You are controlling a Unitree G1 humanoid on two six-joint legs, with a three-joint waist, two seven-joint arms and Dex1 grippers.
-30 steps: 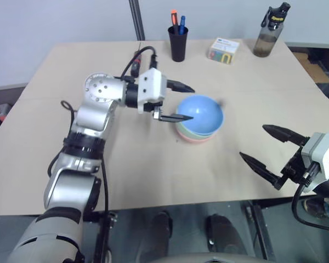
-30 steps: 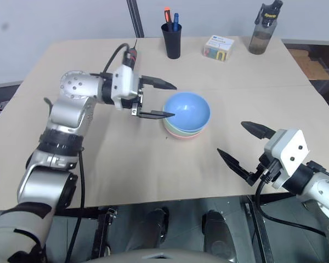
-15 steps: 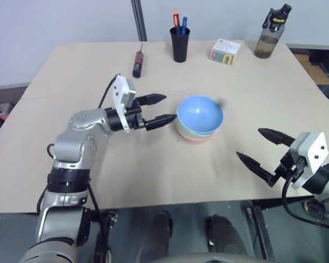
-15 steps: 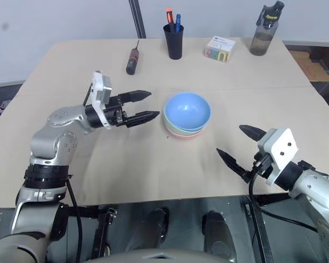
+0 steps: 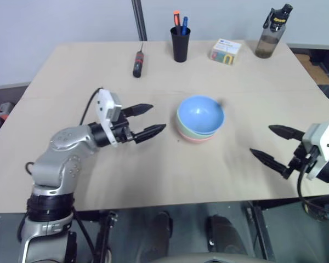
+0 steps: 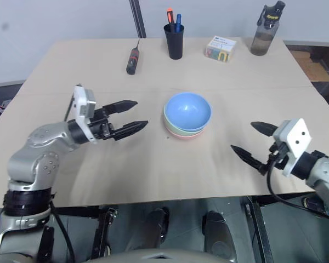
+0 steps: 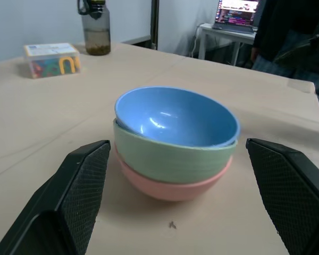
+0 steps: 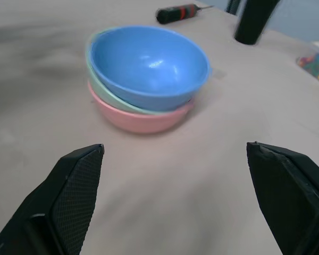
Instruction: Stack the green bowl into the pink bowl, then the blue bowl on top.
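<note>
Change: since a second ago the left claw [image 5: 144, 120] has drawn back from the rim of the blue bowl [image 5: 200, 114] toward the robot's left and lower, and now hangs clear of the stack; the screwdriver [image 5: 137, 63] it was hiding is in plain sight again. The right claw [image 5: 275, 145] has slid a little outward to the robot's right.
Left claw: released, fingers spread wide and empty, tips pointing at the bowls from just off to their left, not touching them.
Right claw: spread wide as well, holding nothing, well apart from the stack on its far side.
Stack: between the two claws on the surface [image 5: 88, 71]; the pink bowl [image 7: 165, 187] sits at the bottom, the green bowl [image 7: 165, 159] is nested in it, and the blue bowl is seated inside the green, tipped slightly so its rim stands a bit higher on one side.
Meaning for the task: judging from how the bowls lie, both stacking steps look finished, and the retreat of the left claw reads as letting go after the last placement.
Remaining: probably nothing beyond clearing the arms; the slight tilt of the blue bowl looks stable enough to leave.
Bystanders: a pen cup [image 5: 180, 43], a small box [image 5: 225, 51] and a bottle [image 5: 268, 34] stand beyond the stack, far from either claw.
</note>
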